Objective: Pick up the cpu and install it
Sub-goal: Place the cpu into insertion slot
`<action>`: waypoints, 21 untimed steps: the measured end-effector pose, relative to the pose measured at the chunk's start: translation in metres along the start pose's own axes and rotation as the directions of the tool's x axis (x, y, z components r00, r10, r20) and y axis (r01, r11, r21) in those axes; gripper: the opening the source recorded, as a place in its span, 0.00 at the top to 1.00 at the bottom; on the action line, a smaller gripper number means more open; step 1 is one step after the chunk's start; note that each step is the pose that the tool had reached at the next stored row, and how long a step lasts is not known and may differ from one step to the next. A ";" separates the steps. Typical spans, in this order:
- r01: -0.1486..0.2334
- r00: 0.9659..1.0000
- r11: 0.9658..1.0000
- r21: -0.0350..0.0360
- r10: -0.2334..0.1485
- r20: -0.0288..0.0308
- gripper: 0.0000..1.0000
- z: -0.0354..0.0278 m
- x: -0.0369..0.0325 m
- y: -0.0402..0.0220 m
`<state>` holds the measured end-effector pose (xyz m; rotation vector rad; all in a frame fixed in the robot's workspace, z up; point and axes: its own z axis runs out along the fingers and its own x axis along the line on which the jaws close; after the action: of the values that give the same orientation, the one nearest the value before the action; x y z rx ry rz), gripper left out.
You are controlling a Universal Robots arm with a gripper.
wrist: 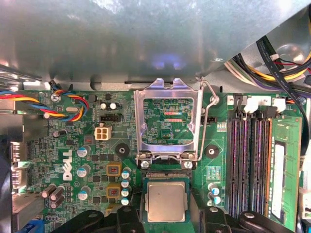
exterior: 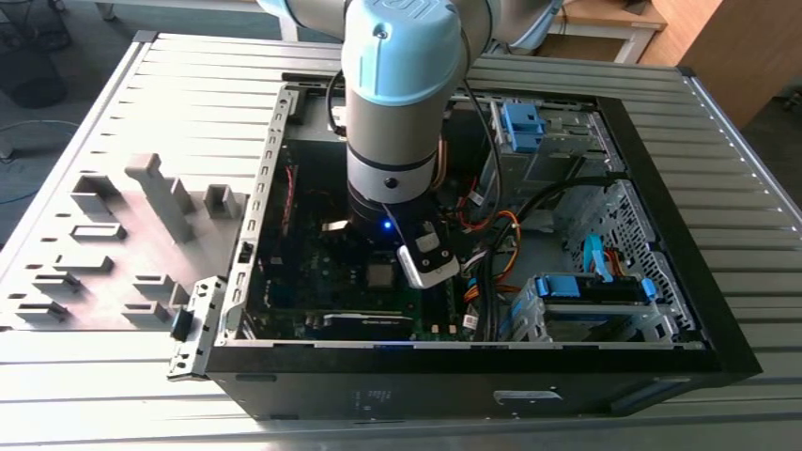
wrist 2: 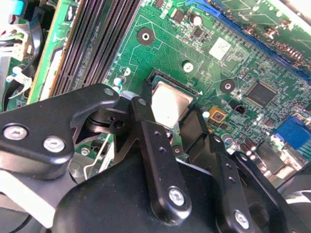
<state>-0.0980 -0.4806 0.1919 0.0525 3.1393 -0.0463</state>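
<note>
Arm: the pale blue and silver robot arm [exterior: 394, 122] reaches straight down into the open black PC case [exterior: 701, 348], which lies on its side
Gripper: the black gripper [wrist 2: 170, 124] is low over the green motherboard [wrist: 73, 145], right at the processor socket
Jaws: one stands on each side of the chip, close at its edges; whether they clamp it or stand just clear I cannot tell
Cpu, place: the cpu [wrist: 166, 201], a small flat square chip with a dull silver-grey metal top, lies within the black socket, beside the black memory slots [wrist: 248, 165]; it looks level in both wrist views, though its near edge is hidden
Socket frame: the hinged bright-metal socket frame [wrist: 167, 121] is swung open, away from the chip; its thin wire lever [wrist: 206, 121] is also raised; nothing locks the chip down
Cpu, facing: metal top up, contact side down; being square, it has no real long axis; its edges run parallel to the socket walls and the memory slots
Risk, seating: a chip slightly skewed or riding on the socket wall could bend contacts under pressure
Risk, release: with the frame open, any sideways drag by the jaws could lift or tilt it out
Risk, crowding: frame hinge and tall capacitors sit near the gripper; a stray move could strike them
</note>
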 end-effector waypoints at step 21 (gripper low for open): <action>0.000 1.000 1.000 -0.001 0.000 0.000 0.45 0.0021 -0.0006 0.0001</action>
<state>-0.0973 -0.4806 0.1898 0.0524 3.1393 -0.0449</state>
